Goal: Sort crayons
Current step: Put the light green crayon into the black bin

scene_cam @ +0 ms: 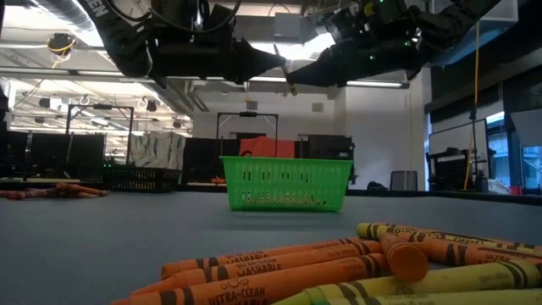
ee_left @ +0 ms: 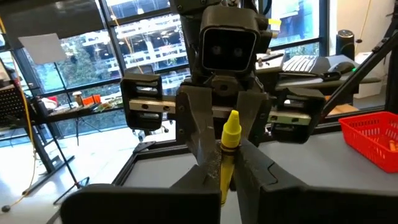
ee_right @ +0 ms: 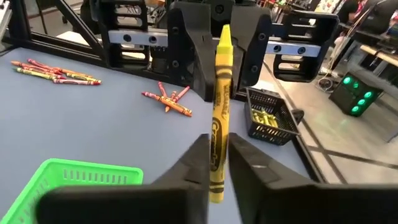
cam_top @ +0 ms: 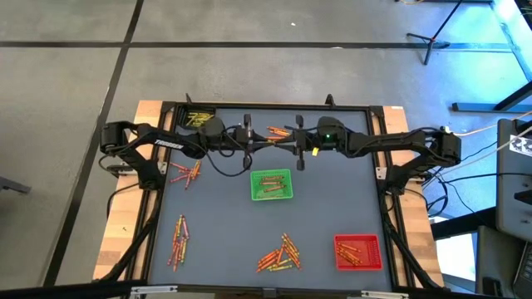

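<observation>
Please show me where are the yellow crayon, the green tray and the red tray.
yellow crayon (ee_right: pixel 217 99), right wrist view, middle of its shaft.
green tray (cam_top: pixel 272 185), high view, its inside.
red tray (cam_top: pixel 358 252), high view, its inside.

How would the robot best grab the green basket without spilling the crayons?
Probably by one thin side wall at the rim, pinched from straight above. The green basket stands upright with an open top, and the crayons lie low inside, so the rim is free to grip.
</observation>
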{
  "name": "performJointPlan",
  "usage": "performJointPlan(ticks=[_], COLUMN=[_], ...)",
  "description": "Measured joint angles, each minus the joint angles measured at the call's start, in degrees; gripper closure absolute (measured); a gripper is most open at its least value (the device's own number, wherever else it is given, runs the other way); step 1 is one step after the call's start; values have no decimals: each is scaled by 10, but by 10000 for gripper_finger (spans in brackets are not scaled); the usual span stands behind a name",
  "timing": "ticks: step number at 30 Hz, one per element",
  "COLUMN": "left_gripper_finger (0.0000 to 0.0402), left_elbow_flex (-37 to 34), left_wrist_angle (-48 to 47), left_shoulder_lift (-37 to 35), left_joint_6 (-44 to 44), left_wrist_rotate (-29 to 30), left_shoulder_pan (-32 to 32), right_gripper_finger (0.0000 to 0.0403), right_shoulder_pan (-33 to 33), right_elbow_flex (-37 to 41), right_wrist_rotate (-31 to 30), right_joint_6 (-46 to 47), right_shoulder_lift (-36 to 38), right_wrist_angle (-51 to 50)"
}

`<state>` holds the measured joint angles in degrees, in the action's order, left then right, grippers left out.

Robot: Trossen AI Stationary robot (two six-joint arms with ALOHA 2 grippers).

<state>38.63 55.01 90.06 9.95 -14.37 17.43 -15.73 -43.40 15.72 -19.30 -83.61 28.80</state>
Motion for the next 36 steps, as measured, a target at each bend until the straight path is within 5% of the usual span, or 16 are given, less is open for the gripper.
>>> performJointPlan(ticks=[8, 13, 26, 36], left_gripper_finger=[398, 398, 397, 397], left_elbow_flex=[0, 0, 0, 0], left_wrist_angle=[-71, -183, -591, -743], left_shoulder_lift=[-40, -99, -260, -269], left_joint_6=[33, 69, 126, 101], left_wrist_rotate=[63, 141, 485, 512], left_shoulder_pan=[0, 0, 11, 119], right_gripper_finger=[202, 154, 143, 143], right_shoulder_pan=[0, 0, 0, 0], right_elbow_flex=[0, -1, -1, -1], right_wrist_rotate=[-41, -103, -116, -116], right_joint_6=[11, 10, 11, 14], right_shoulder_lift=[38, 62, 58, 57], right_wrist_angle=[-73, -134, -139, -140])
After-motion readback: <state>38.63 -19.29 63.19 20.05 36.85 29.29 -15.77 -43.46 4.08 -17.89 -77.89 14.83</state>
